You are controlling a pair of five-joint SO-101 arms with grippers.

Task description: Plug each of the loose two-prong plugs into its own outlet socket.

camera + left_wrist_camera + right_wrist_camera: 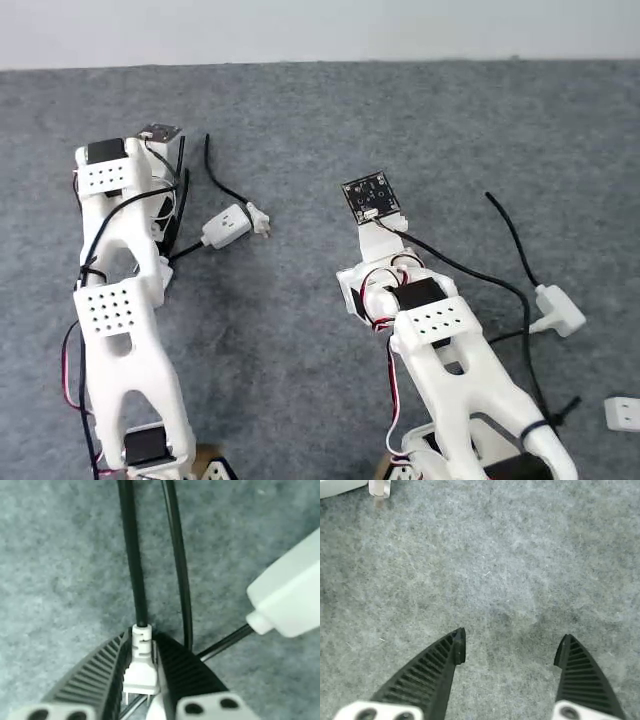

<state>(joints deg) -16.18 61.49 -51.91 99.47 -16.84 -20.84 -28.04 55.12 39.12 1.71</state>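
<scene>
The left gripper [142, 639] is clamped on a white two-prong plug [141, 666]. Its ribbed black fingers [102, 672] press both flat sides of the plug, and the prongs point back toward the wrist. The plug's black cable [132, 555] runs straight away across the grey felt mat [300, 350], and a second black cable [178, 560] lies just beside it, roughly parallel. Near the held plug, off to one side, lies a white socket block [290, 597], with its own black lead [225, 641] coming out of the narrow end and passing close by the gripper. From above, this socket block [226, 228] lies on the mat just beside the left arm [115, 300]. A small pale plug [259, 218] touches the end that faces away from the arm, but I cannot tell whether it is pushed fully in. The right gripper [512, 637] is wide open with nothing between its fingers, and it hangs over bare mat. A white piece [335, 485] lies well beyond its fingertips. In the high view the right arm [450, 340] stands near the middle of the mat, well apart from the left arm. Beyond its outer side lies another white connector [558, 308] with a black cord [515, 240] leading up to it. Closer to the mat's edge lies a white block [622, 412] that the frame cuts off.
</scene>
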